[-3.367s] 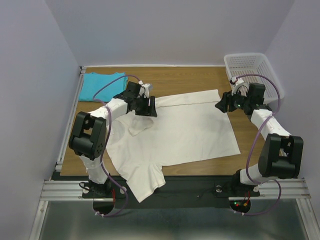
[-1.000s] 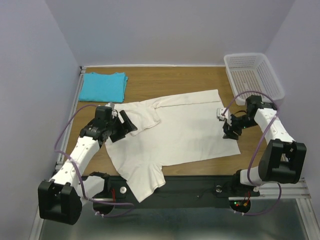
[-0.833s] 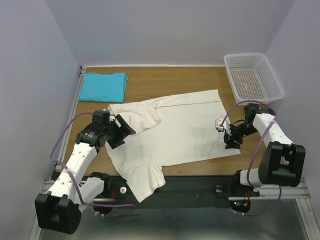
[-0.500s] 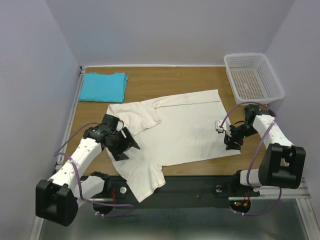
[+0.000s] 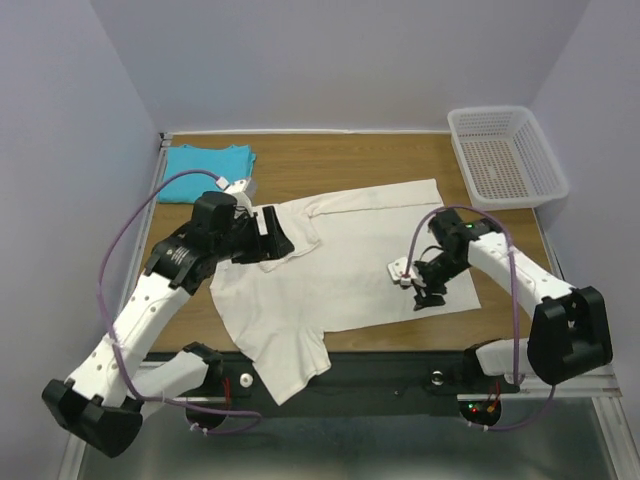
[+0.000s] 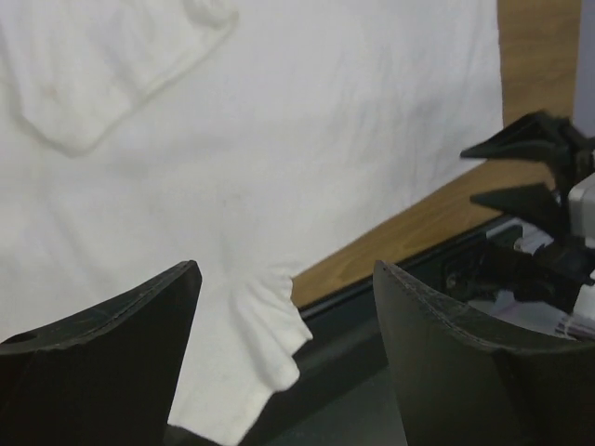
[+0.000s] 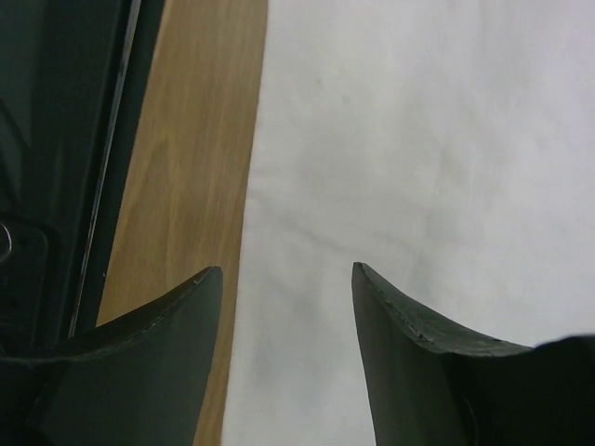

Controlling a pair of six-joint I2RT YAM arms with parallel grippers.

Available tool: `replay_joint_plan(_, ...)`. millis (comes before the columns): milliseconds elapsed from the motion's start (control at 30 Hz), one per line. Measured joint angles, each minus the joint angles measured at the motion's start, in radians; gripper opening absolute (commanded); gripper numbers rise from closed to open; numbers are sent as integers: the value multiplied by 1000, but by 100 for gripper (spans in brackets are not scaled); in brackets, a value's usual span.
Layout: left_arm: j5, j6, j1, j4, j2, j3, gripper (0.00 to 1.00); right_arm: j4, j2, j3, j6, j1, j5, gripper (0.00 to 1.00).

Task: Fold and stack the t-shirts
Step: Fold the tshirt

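The cream t-shirt [image 5: 350, 262] lies spread flat across the middle of the wooden desk [image 5: 360, 160] in the top view. Its straight hem is to the right. One sleeve hangs over the desk's near edge at the lower left. At the shirt's upper left a flap of cloth is turned in over the body.

The turquoise t-shirt [image 5: 205, 172] lies folded in the desk's upper left corner, almost touching the cream one. A white perforated basket [image 5: 500, 112] stands in the upper right corner.

The left claw [image 5: 276, 236] hangs over the shirt's upper left part, by the turned-in flap. In the left wrist view its two dark fingers [image 6: 112, 344] stand wide apart with nothing between them, and the shirt lies below.

The right claw [image 5: 431, 291] is over the shirt's lower right part, near the front edge. In the right wrist view its fingers [image 7: 139, 353] are parted and hold nothing. Between them is flat cream cloth, with the cloth's edge and bare wood to the left of the frame. Neither claw touches the cloth.
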Motion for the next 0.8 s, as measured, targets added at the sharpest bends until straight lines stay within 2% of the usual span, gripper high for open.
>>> replay_joint_plan(133, -133, 40, 0, 50, -109, 43, 88, 73, 58, 103, 169, 271, -12, 63)
replay_joint_plan(300, -318, 28, 0, 51, -219, 43, 93, 212, 151, 222, 365, 618, 37, 59)
replay_joint_plan(433, -446, 0, 0, 61, -366, 39, 94, 293, 253, 278, 532, 872, 92, 59)
replay_joint_plan(600, -540, -29, 0, 103, -546, 34, 93, 351, 341, 296, 685, 1080, 155, 60)
replay_joint_plan(800, -583, -33, 1, 109, -568, 16, 93, 407, 402, 332, 841, 1234, 237, 60)
